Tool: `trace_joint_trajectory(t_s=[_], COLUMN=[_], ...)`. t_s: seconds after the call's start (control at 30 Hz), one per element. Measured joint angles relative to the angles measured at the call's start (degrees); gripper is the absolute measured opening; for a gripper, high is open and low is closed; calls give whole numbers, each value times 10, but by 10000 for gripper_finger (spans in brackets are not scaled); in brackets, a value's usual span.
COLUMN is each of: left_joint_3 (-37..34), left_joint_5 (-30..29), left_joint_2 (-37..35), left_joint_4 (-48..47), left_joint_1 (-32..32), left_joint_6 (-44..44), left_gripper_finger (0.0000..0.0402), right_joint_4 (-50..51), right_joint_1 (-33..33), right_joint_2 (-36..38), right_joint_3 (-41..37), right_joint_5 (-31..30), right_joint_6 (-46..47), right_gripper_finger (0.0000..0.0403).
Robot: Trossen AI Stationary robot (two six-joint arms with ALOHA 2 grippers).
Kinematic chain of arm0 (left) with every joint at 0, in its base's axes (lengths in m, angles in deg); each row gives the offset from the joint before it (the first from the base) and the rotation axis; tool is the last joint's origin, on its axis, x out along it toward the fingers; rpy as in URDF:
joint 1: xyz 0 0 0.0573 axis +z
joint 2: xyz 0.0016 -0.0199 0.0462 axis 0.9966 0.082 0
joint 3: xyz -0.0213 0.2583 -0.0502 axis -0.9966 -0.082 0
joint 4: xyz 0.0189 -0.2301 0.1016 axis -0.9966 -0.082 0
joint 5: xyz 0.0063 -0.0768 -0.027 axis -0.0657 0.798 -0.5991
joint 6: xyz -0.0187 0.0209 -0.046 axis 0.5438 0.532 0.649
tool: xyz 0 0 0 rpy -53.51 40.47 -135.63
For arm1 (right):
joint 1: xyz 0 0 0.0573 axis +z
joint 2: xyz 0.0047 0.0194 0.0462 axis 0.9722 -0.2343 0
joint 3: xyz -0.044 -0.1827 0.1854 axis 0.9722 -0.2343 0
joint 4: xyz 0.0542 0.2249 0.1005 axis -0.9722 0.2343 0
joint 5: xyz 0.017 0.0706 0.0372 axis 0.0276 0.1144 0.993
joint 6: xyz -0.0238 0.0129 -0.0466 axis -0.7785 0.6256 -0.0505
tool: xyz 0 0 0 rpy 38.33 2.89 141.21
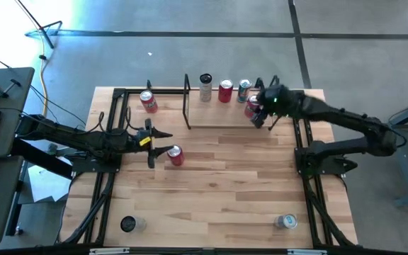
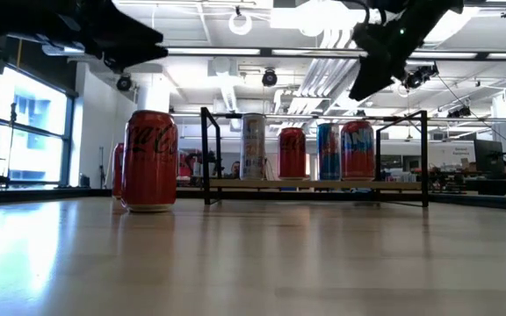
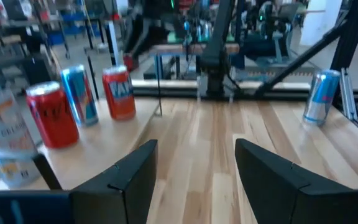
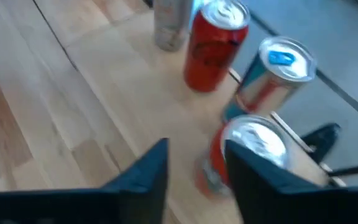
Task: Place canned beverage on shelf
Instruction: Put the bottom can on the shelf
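Entry: fourth can at the shelf's right end, right arm above it.

High view: I see the shelf (image 1: 222, 120) along the worktop's far edge with four cans; the right gripper (image 1: 259, 112) hovers over the end can (image 1: 252, 106). The left gripper (image 1: 154, 144) waits mid-worktop, just beside a red can (image 1: 176, 156).
Low view: the end can (image 2: 357, 150) stands upright, long axis vertical, top up, apparently on the board beside a blue can (image 2: 328, 151).
Left wrist view: my left jaws gape partway around nothing.
Right wrist view: the right gripper (image 4: 197, 163) has its jaws apart, the end can (image 4: 250, 149) beside one finger, not clamped. I judge the best retreat is straight up, clear of the neighbours.
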Motion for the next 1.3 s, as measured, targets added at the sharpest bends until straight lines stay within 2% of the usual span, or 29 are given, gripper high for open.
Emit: trace_joint_trajectory(t_s=[0.1, 0.17, 0.33, 0.6, 1.0, 1.17, 1.3], left_joint_3=[0, 0, 0, 0, 0, 0, 0], left_joint_5=[0, 0, 0, -13, -13, -13, -12], left_joint_2=[0, 0, 0, 0, 0, 0, 0], left_joint_4=[28, 37, 38, 42, 41, 41, 41], left_joint_1=[0, 0, 0, 0, 0, 0, 0], left_joint_6=[-22, -28, -14, -13, -13, -13, -13], left_gripper_finger=[204, 204, 204, 204, 204, 204, 204], right_joint_4=[-83, -141, -210, -197, -189, -176, -117], right_joint_1=[39, 49, 43, 5, -30, -28, -21], right_joint_2=[2, -1, -7, -22, -21, -21, -23], right_joint_3=[-61, -97, -144, -152, -151, -123, -74], right_joint_5=[-36, -46, -49, -66, -84, -58, -35], right_joint_6=[40, 54, 99, 109, 116, 105, 91], right_gripper_finger=[47, 13, 29, 2, 0, 0, 0])
